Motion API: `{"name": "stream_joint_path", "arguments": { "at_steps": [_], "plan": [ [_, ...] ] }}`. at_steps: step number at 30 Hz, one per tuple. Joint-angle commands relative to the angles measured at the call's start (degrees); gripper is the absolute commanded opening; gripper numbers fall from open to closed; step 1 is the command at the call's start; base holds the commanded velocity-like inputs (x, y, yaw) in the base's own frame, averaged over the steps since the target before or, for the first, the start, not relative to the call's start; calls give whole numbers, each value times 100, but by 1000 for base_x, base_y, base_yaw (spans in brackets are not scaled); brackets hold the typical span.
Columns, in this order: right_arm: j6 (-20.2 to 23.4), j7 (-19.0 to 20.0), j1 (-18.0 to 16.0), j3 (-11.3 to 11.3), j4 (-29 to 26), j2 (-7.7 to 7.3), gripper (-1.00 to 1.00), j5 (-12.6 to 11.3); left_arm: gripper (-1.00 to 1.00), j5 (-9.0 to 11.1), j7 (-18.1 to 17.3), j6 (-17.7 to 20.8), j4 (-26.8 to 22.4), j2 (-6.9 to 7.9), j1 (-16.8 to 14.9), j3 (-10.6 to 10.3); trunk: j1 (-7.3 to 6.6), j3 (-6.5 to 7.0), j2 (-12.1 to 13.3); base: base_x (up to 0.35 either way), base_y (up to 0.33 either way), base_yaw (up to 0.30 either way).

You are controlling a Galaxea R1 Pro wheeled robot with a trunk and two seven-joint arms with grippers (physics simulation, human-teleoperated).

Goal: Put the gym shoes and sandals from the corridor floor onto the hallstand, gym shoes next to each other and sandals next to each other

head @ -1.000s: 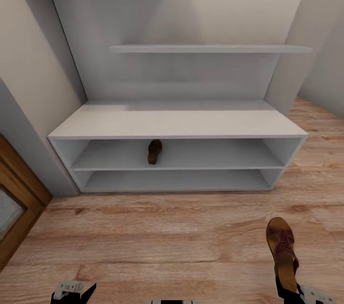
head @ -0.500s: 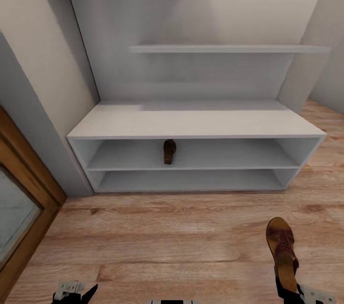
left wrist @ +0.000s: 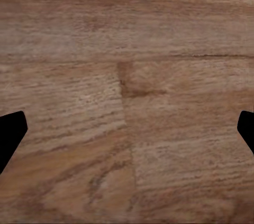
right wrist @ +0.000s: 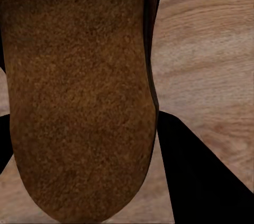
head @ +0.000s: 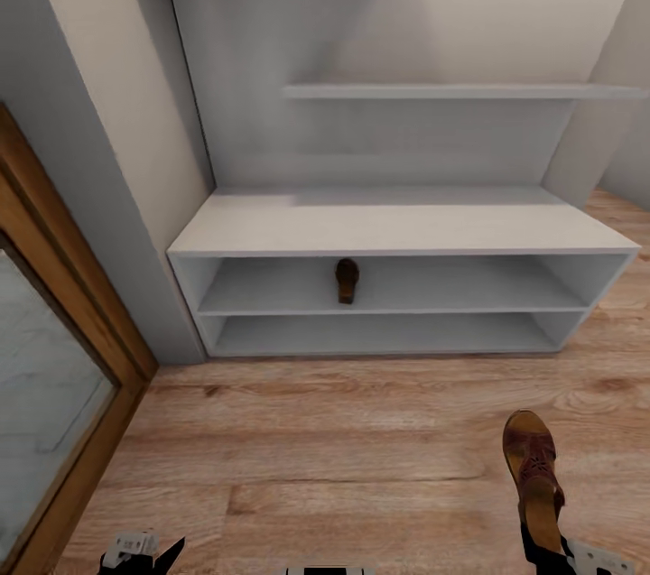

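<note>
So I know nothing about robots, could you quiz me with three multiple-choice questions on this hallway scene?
1. Where is the small brown sandal inside the pale grey-white shoe rack?
A. on the bench top
B. on the upper open shelf
C. on the wall shelf

2. How many brown sandals are visible in the head view?
A. one
B. two
C. four

3. What is the right gripper doing?
A. hanging open
B. gripping a white sneaker
C. holding a brown leather sandal with a tan footbed

Answers:
1 B, it sits under the bench top, above the lowest shelf.
2 B, one on the rack, one held.
3 C, the sandal rises from the gripper, above the wood-plank floor.
</note>
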Motion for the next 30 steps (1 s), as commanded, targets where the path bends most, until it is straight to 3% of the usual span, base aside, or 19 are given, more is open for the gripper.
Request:
{"name": "stream_joint_path", "arguments": {
  "at_steps": [1,18,30],
  "plan": [
    [-12,59,-5,-42,-1,4,-100,4,100,27,-36,-1,10,-3,-5,14,-3,-4,-2,-168,291,0],
    [-12,59,-5,-42,-1,4,-100,4,100,27,-22,-9,13,-6,-6,7,-3,-4,-2,-127,277,0],
    [6,63,-5,5,35,22,-100,26,100,27,-67,-247,23,-50,-1,-46,-3,-4,-2,-21,23,0]
  ]
}}
